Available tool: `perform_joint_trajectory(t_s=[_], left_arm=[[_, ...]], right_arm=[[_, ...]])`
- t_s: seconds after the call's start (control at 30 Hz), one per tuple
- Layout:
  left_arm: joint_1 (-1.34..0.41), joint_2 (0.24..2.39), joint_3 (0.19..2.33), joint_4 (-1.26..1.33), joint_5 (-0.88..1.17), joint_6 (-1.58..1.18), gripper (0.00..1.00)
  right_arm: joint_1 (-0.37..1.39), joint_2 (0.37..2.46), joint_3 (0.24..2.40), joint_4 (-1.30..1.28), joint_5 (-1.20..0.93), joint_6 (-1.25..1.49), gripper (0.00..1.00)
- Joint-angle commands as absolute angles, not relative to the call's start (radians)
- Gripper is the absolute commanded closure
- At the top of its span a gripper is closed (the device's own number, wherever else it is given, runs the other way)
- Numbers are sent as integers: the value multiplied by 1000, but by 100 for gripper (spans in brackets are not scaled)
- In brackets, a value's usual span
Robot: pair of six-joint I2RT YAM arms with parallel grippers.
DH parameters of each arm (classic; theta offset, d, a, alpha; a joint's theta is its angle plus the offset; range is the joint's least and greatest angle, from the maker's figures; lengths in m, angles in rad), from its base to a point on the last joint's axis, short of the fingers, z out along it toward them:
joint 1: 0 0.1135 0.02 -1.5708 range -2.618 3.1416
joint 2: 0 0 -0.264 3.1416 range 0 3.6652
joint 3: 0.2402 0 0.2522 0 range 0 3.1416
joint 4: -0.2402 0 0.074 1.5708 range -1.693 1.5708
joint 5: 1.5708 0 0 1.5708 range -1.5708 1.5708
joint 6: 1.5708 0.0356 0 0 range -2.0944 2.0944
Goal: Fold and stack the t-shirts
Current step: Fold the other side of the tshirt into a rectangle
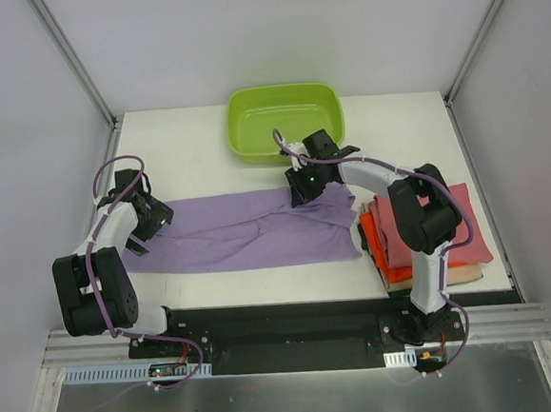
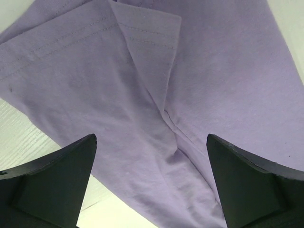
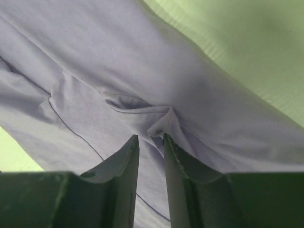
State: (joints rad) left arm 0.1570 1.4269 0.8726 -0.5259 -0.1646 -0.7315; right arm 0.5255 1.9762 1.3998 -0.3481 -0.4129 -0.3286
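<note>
While one lilac cotton t-shirt lies spread as a long, soft, creased band across the white surface, two more shirts sit folded at its right end: a dusty rose-red folded t-shirt on top of a bright orange folded t-shirt. Beneath them is a darker layer that I cannot make out. Of the two arms, the right pincer has its dark fingers nearly together, clenched on a small raised pucker of the lilac cloth well inside the shirt's right edge, near a stitched seam. The left pincer is released – its two black wedge-shaped fingers stand wide apart just above the shirt's left end, where a hemmed sleeve with double stitching lies folded over the body. One lime-green plastic tub, rounded and glossy, stands at the far side of the surface, just beyond the right pincer
</note>
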Motion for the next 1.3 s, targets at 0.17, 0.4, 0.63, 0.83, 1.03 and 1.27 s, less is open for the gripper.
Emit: perform_joint_trajectory(t_s=[0.17, 0.4, 0.63, 0.83, 1.03, 1.27], left_arm=[[156, 1405, 870, -537, -201, -715, 1], [156, 1397, 868, -537, -196, -713, 1], [156, 1399, 870, -535, -193, -713, 1], [156, 1407, 873, -535, -183, -709, 1], [156, 1408, 873, -535, -181, -707, 1], [155, 1408, 874, -535, -181, -707, 1]], right_arm=[[561, 1898, 1390, -383, -302, -302, 91], [578, 1847, 1350, -322, -176, -276, 99], [603, 1787, 1316, -302, -167, -322, 100], [635, 1809, 1331, -318, -54, -428, 67], [618, 1907, 1436, -328, -46, -512, 49], [594, 1996, 1512, -362, -106, -525, 44]])
